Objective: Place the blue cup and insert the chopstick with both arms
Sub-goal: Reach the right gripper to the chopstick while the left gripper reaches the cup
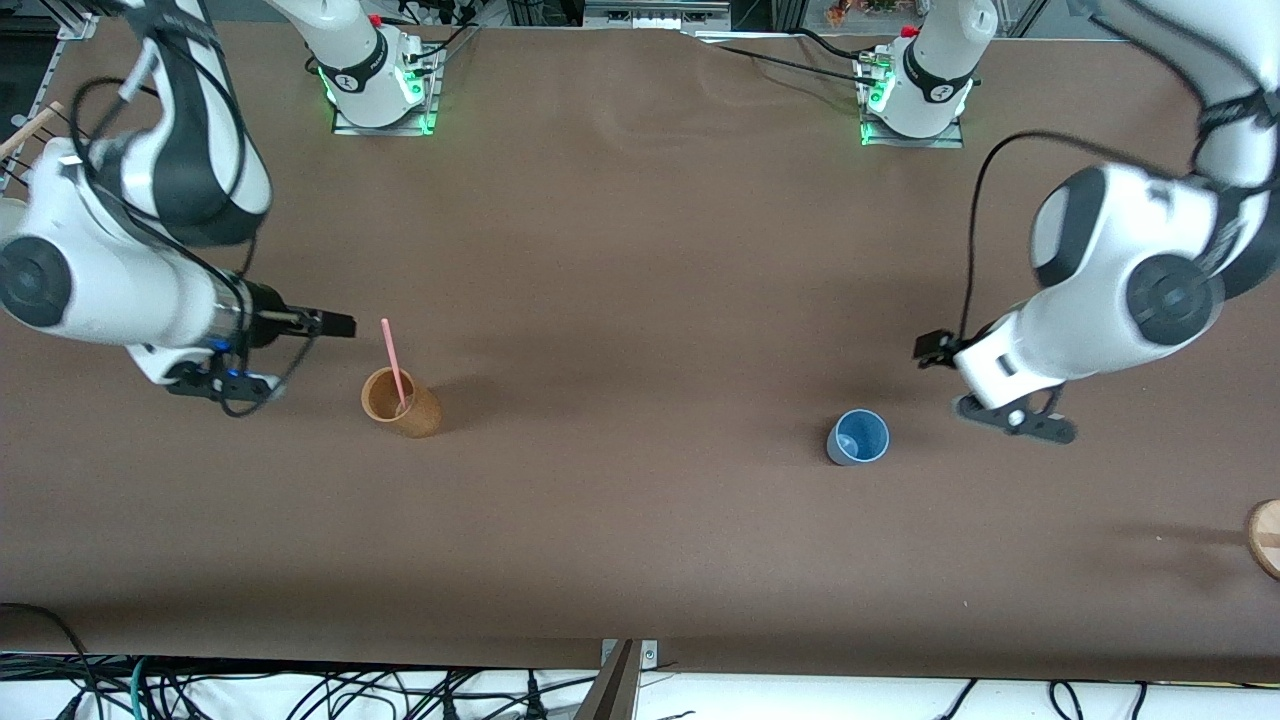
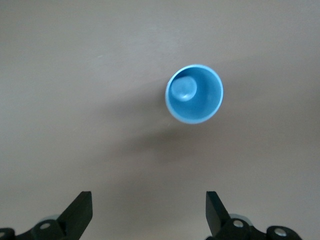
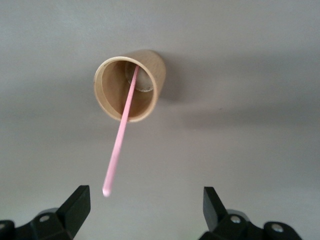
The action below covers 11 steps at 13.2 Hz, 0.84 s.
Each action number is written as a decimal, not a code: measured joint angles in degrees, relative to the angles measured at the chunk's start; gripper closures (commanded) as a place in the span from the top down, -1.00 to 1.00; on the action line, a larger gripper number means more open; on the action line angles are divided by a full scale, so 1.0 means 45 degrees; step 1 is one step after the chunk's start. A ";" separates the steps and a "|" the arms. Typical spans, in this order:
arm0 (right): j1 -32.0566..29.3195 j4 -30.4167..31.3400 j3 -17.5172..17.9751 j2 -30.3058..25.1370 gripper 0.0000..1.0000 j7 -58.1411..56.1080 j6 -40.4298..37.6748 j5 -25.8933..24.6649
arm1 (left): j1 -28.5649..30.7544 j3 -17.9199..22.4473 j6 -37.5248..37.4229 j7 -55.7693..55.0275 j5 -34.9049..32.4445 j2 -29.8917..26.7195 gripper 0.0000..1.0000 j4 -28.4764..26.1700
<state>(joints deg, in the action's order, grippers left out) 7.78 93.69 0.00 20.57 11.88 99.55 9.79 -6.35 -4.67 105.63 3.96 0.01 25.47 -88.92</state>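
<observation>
Item one, as I read it from my station: left gripper (image 2: 149, 212), jaws released and empty, hanging over bare desk (image 1: 640, 250) just beside the blue cup (image 1: 858, 437), which stands upright and empty toward the left arm's end. Item two: right gripper (image 3: 146, 210), jaws likewise spread with nothing held, over the desk beside the brown cup (image 1: 400, 402), well apart from the blue cup toward the right arm's end, with the chopstick (image 1: 394, 363) leaning in it. I judge the blue cup light, rigid and smooth-walled, best pinched across its wall or rim; the chopstick thin, stiff and slippery, best taken on its free upper length.
</observation>
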 measured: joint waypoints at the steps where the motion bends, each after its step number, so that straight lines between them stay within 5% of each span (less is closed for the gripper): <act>1: 0.0011 -0.0001 0.0052 0.0326 1.00 0.0182 0.0120 0.0304 | -0.0088 -0.0002 0.0710 -0.0003 0.0000 0.0652 1.00 0.0007; 7: -0.0020 -0.0009 0.0071 0.1310 0.90 0.0304 0.0644 0.1343 | -0.0152 -0.0004 0.3783 0.0009 0.0000 0.2654 0.93 0.0111; 9: -0.0021 -0.0010 0.0071 0.1444 0.80 0.0304 0.0946 0.1353 | -0.0161 -0.0003 0.4092 0.0043 0.0000 0.2948 -0.51 0.0113; 11: -0.0019 -0.0010 0.0072 0.1592 0.65 0.0304 0.1125 0.1367 | -0.0156 0.0009 0.4106 0.0614 0.0000 0.3066 -1.00 0.0113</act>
<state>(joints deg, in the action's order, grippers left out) 7.69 93.64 0.32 27.74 13.25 104.62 15.94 -7.05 -4.63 124.11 6.72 0.01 39.27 -88.41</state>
